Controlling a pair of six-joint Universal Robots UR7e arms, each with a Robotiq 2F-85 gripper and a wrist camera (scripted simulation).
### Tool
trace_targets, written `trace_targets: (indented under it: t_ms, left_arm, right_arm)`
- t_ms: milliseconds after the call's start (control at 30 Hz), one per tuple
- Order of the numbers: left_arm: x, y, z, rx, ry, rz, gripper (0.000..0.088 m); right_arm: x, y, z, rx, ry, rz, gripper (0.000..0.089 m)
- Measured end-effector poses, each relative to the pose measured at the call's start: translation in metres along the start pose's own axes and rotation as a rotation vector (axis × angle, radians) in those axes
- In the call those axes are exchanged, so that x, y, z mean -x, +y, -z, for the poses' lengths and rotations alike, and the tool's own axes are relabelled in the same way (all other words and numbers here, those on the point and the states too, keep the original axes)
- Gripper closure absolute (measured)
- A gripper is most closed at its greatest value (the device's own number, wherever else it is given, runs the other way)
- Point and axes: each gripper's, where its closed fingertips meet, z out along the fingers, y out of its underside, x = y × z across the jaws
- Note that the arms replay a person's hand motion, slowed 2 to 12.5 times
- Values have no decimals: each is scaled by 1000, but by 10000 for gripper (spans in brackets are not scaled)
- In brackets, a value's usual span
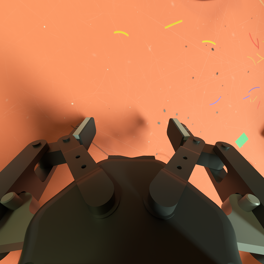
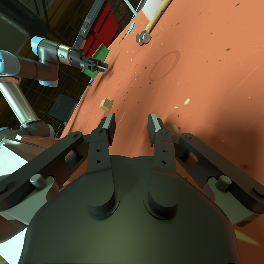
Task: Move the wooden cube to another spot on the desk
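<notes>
Two claws, the right claw and the left claw, are shown released and empty above the orange tabletop, where one wooden cube lies just ahead-left of the right claw, one hammer farther off.

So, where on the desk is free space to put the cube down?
Free: the wide bare stretch right of the faint ring mark, below the hammer. More crowded: the left edge near the wooden cube, green tray and left gripper.
</notes>
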Motion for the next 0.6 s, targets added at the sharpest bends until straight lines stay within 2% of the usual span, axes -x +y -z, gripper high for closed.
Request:
trace_targets:
  t_ms: [333,433,600]
  left_arm:
    - [-3,21,13,95,-12,53,28]
    - [-3,19,16,79,-28,41,28]
    - [-4,4,18,4,-52,-40,28]
  right_arm:
    - [0,0,0,-1,1,-3,483]
    - [-1,0,0,-2,1,-4,483]
    - [-1,0,0,-2,1,-5,483]
